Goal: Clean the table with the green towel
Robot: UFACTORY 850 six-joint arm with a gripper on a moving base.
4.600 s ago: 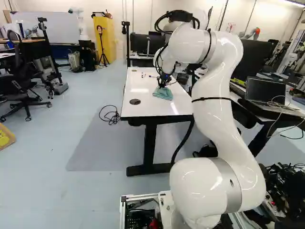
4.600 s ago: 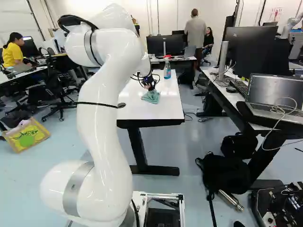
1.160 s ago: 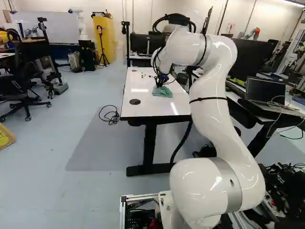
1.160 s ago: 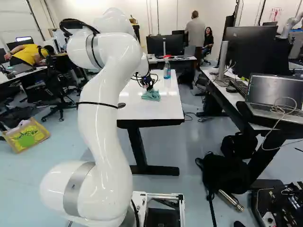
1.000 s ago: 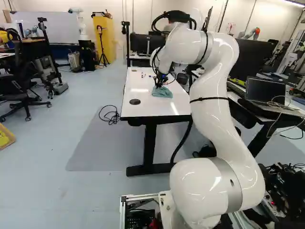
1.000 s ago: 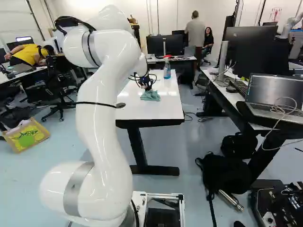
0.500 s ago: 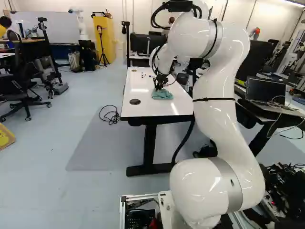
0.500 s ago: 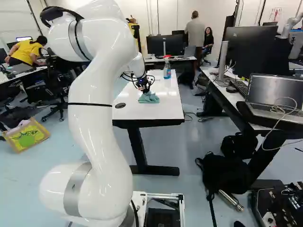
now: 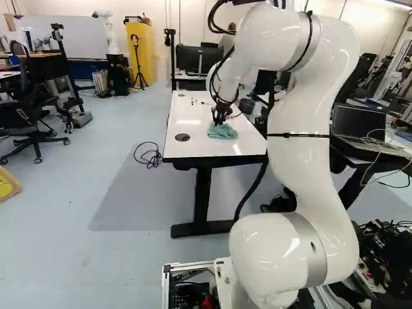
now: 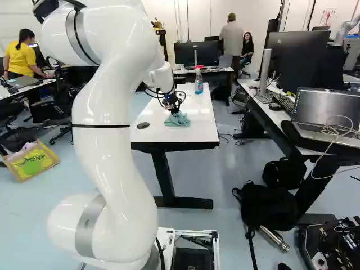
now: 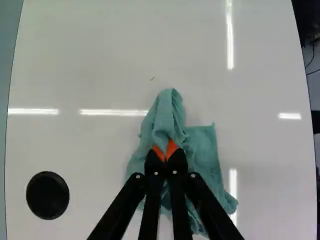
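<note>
Towel [image 11: 165, 117] grasped by a fold in your gripper [image 11: 165, 151], the rest crumpled on the worktop [image 11: 100, 60], you'd do best to press lightly and wipe the speck [image 11: 152, 78] just ahead in level, overlapping strokes.
</note>
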